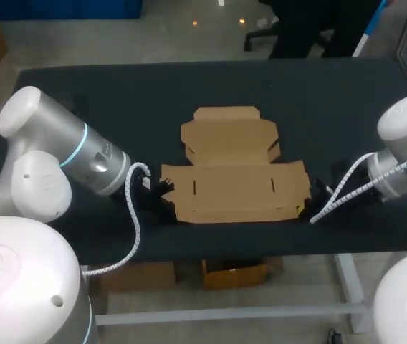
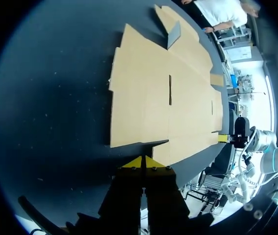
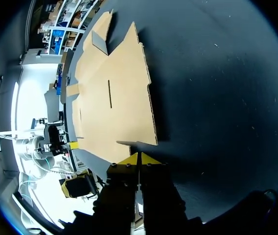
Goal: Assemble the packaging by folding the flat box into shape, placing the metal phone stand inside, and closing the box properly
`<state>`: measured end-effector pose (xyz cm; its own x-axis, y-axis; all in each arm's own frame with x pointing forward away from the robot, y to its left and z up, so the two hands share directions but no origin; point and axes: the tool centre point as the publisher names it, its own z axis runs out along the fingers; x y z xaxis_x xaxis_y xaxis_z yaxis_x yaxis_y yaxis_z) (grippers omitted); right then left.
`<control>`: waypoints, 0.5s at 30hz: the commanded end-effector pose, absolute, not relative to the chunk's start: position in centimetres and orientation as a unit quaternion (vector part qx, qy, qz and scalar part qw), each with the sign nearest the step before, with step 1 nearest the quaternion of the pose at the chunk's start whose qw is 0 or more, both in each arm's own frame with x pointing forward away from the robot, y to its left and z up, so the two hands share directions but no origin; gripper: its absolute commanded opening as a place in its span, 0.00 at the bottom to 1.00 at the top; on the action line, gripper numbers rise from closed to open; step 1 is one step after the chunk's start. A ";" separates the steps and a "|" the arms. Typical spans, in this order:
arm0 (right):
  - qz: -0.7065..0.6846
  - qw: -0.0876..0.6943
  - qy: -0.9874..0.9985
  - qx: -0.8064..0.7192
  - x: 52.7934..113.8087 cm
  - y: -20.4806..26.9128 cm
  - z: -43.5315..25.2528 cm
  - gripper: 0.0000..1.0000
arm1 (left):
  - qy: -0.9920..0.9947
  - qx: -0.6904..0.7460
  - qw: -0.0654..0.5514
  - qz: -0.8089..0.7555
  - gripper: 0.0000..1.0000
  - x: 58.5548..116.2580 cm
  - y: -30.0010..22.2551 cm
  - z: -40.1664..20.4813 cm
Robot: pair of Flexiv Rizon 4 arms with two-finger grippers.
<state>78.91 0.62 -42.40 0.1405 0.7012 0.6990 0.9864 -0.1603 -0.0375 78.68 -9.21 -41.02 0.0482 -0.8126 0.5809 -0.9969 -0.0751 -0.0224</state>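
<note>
Head view
surface: black table [image 1: 82, 107], matte, dark all over
box place: flat box [image 1: 236, 179] in the middle of the table, between the two arms
box look: brown cardboard, unfolded, lying flat; wide panel nearest the robot with two short slits, smaller panel with notched flaps on the far side
left gripper [image 1: 165, 192]: at the box's left edge, low by the table; finger gap too small to tell here
right gripper [image 1: 305, 208]: at the box's near right corner, a bit of yellow showing; gap can't be told here either

Left wrist view
surface: table [image 2: 56, 98] dark, a few light specks
box: box [image 2: 153, 98] ahead of the fingers, flat, slits visible, one small flap at the far panel stands up a little
left gripper [image 2: 144, 159]: yellow tips pressed together, nothing seen between them, just at the box's near corner
other arm: right gripper [image 2: 224, 138] at the box's opposite edge

Right wrist view
surface: table [image 3: 217, 88] dark, bare beside the box
box: box [image 3: 114, 93] ahead, flat, one slit clear, same small flap raised
right gripper [image 3: 139, 156]: tips closed tight, nothing between, just at the box's corner
other arm: left gripper [image 3: 72, 145] at the far edge
</note>
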 end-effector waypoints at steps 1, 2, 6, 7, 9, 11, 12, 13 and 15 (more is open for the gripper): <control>-0.277 0.258 -0.591 -0.712 78.6 0.2 -42.7 0.00 | -0.650 0.697 0.201 0.229 0.00 78.9 -9.4 -41.4; -0.277 0.258 -0.591 -0.713 78.5 0.1 -42.7 0.00 | -0.650 0.697 0.201 0.228 0.00 78.9 -9.3 -41.4; -0.277 0.258 -0.589 -0.714 78.5 0.1 -42.8 0.00 | -0.649 0.697 0.203 0.228 0.00 79.0 -9.3 -41.6; -0.276 0.258 -0.588 -0.715 78.5 0.1 -42.9 0.00 | -0.648 0.697 0.204 0.227 0.00 79.0 -9.3 -41.6; -0.275 0.260 -0.587 -0.716 78.5 0.1 -43.1 0.00 | -0.648 0.697 0.205 0.227 0.00 79.0 -9.3 -41.6; -0.274 0.261 -0.586 -0.717 78.6 0.0 -43.2 0.00 | -0.648 0.698 0.205 0.226 0.00 79.0 -9.3 -41.7; -0.274 0.261 -0.586 -0.717 78.6 0.0 -43.2 0.00 | -0.648 0.698 0.205 0.226 0.00 79.0 -9.3 -41.7; -0.273 0.261 -0.586 -0.717 78.6 0.1 -43.3 0.00 | -0.648 0.698 0.206 0.226 0.00 79.0 -9.3 -41.7; -0.272 0.264 -0.585 -0.717 78.8 0.2 -43.4 0.00 | -0.648 0.698 0.205 0.226 0.00 79.0 -9.3 -41.7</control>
<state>78.53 0.18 -42.97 0.1671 0.6998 0.6946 0.9821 -0.1801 -0.0548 78.96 -9.25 -41.55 0.0583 -0.8118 0.5811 -0.9971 -0.0764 -0.0067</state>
